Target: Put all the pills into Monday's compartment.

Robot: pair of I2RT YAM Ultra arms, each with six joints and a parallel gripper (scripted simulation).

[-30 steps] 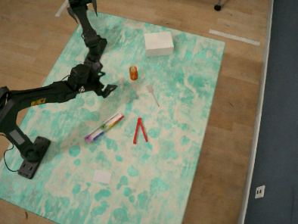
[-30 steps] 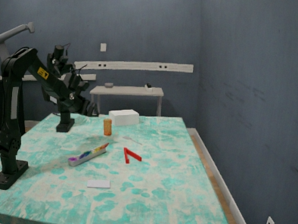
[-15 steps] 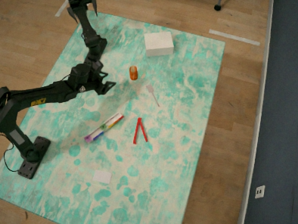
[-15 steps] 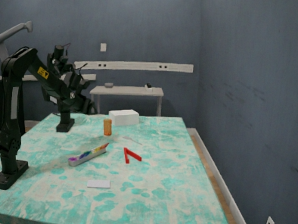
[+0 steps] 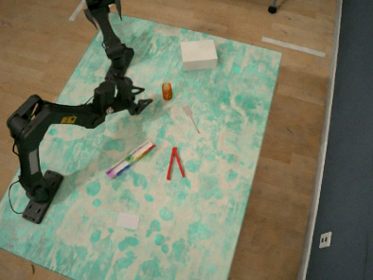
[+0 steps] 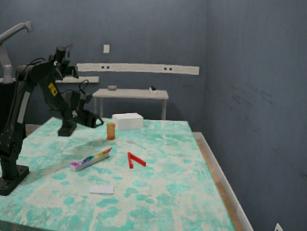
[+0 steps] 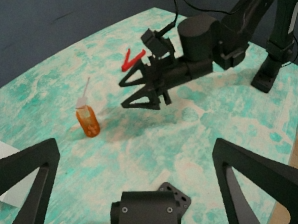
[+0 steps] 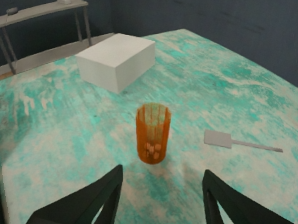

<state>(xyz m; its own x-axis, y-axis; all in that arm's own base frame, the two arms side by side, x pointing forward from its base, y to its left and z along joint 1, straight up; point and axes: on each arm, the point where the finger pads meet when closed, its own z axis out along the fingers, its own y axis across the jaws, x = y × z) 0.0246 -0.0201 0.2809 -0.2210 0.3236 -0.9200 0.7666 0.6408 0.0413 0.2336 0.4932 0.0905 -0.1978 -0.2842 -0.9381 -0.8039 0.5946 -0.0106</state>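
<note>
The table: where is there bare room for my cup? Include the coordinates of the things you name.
Room shows between the red V-shaped piece (image 5: 175, 150) (image 6: 129, 156) (image 7: 134, 61) and white card (image 5: 128, 220) (image 6: 101, 190), and from that red piece to the wall-side edge. It's crowded around the orange bottle (image 5: 167, 92) (image 6: 111, 131) (image 7: 89, 122) (image 8: 153, 135), with the right gripper (image 5: 147, 95) (image 6: 102, 122) (image 7: 120, 95) (image 8: 163, 173) beside it.

Lab-like room, robot arm (image 5: 78, 114) (image 6: 52, 87) on patterned table (image 5: 204, 227) (image 6: 164, 207), wall-mounted socket rail (image 6: 132, 68)

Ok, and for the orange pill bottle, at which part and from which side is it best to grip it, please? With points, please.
Best grip is probably around the middle of the upright wall of the orange pill bottle (image 5: 167, 92) (image 6: 111, 131) (image 7: 88, 122) (image 8: 152, 135), coming in low from the side where the right gripper (image 5: 144, 98) (image 6: 100, 122) (image 7: 120, 95) (image 8: 163, 173) points. It is tall, narrow and standing, with pills at its bottom, so keep it upright.
</note>
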